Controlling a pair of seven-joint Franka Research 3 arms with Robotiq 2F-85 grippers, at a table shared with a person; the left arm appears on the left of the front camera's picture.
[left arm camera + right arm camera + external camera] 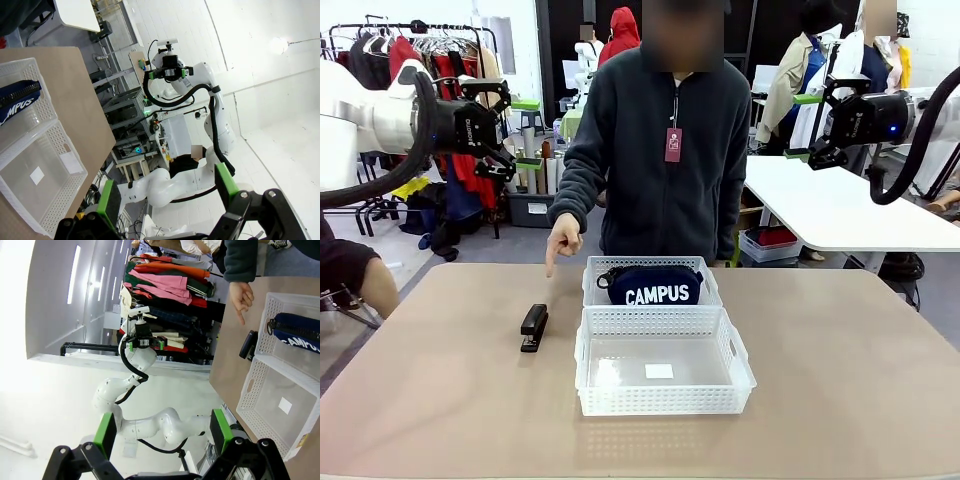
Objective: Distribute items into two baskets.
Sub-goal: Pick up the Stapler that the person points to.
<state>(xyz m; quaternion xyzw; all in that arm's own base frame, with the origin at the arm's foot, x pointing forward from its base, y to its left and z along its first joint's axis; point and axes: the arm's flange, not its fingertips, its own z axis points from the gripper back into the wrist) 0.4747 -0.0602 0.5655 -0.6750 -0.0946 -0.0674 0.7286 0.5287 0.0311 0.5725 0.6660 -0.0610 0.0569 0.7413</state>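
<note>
Roughly halfway: navy blue fabric pouch (650, 286) is lying in the white lattice plastic basket (592, 277) behind its empty twin (665, 400); black stapler (533, 327) is waiting left of the twin; left gripper (525, 133), right gripper (803, 127) hanging released above.

The small black stapler (534, 327) lies flat and closed, well below the raised left gripper (525, 133) and slightly toward the middle from it. It sits just beside the left wall of the near basket (660, 402), not touching it. That shallow white lattice-sided tray shows a small white square on its floor. The far basket (591, 287), its twin, sits right against it, long side to long side. Both lie low between the two grippers, well down and inward from the right gripper (802, 126). The navy zip pouch (650, 286) stands on edge in the far one, its white "CAMPUS" lettering facing the robot.
</note>
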